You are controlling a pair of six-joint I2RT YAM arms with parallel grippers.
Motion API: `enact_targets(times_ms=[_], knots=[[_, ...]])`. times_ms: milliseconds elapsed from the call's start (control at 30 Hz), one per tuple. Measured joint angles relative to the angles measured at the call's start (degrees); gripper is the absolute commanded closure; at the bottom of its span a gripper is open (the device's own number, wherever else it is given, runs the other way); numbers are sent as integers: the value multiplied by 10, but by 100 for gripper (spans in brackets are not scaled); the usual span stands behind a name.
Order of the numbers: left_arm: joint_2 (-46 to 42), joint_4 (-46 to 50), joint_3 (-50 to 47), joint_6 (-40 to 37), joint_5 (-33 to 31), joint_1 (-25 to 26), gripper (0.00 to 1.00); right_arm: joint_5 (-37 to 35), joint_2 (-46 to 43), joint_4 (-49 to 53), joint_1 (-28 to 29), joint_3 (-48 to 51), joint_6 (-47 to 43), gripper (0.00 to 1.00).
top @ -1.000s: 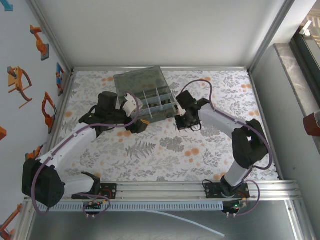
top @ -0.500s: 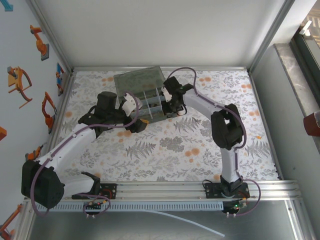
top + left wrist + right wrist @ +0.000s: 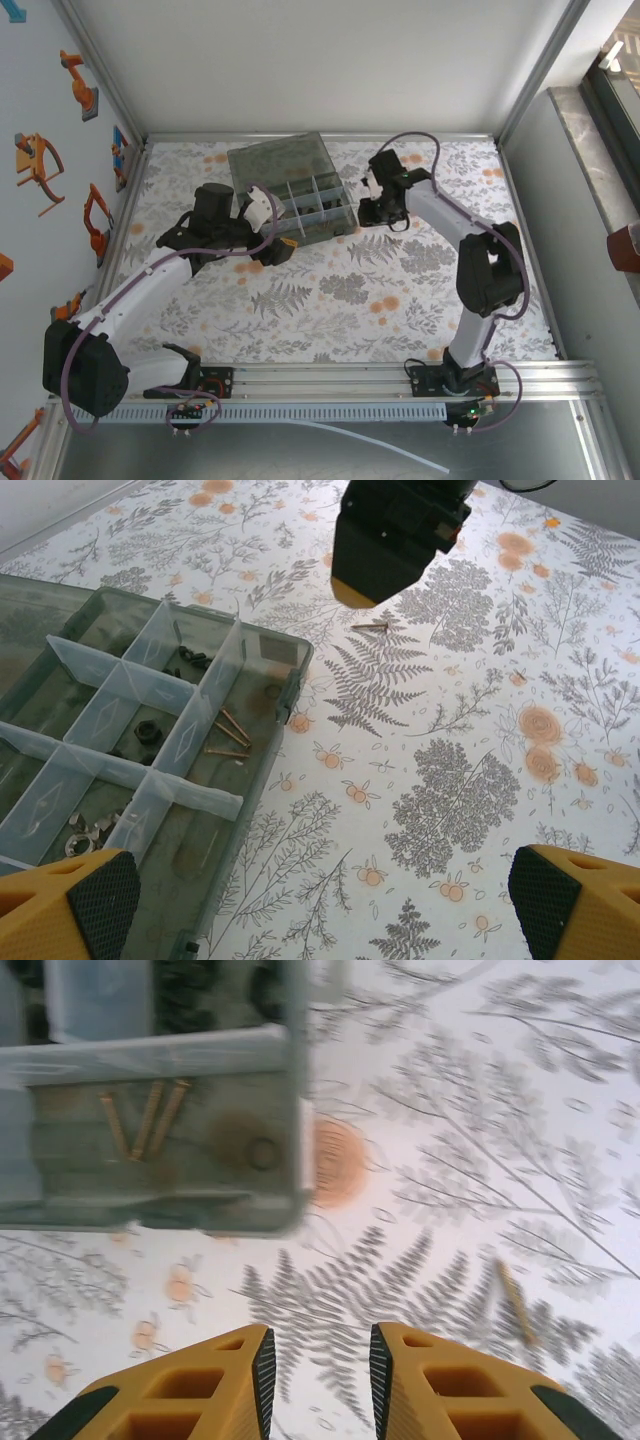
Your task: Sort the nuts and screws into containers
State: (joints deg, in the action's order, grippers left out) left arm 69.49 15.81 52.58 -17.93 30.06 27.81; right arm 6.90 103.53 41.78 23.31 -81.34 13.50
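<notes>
We see the left pincer (image 3: 322, 900) spread wide by the containers (image 3: 135, 675); right pincer (image 3: 318, 1350) slightly parted, empty, near a loose screw (image 3: 516, 1302).

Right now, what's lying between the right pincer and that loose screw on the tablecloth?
Nothing but bare fern-print tablecloth separates the right pincer from the loose screw; the right wrist view shows that stretch clear.

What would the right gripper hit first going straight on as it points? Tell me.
Probably the bare tablecloth. The right gripper, jaws slightly apart and empty, points down at the fern print just off the box corner, with a loose screw lying off to one side. Depth is hard to judge.
</notes>
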Motion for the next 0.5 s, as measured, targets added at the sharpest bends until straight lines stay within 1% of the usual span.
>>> enact_targets(times_ms=[100, 167, 267, 400, 500], knots=[[0, 0, 0, 1, 5, 0, 3, -17, -19, 5, -41, 47, -3, 70], [1, 0, 0, 3, 12, 0, 3, -23, -16, 6, -54, 71, -10, 70], [7, 0, 0, 7, 33, 0, 3, -29, 4, 11, -54, 90, -19, 70], [19, 0, 0, 9, 61, 5, 3, -38, 34, 0, -51, 87, -31, 70], [21, 0, 0, 9, 71, 16, 3, -46, 61, -4, -51, 74, -40, 70]])
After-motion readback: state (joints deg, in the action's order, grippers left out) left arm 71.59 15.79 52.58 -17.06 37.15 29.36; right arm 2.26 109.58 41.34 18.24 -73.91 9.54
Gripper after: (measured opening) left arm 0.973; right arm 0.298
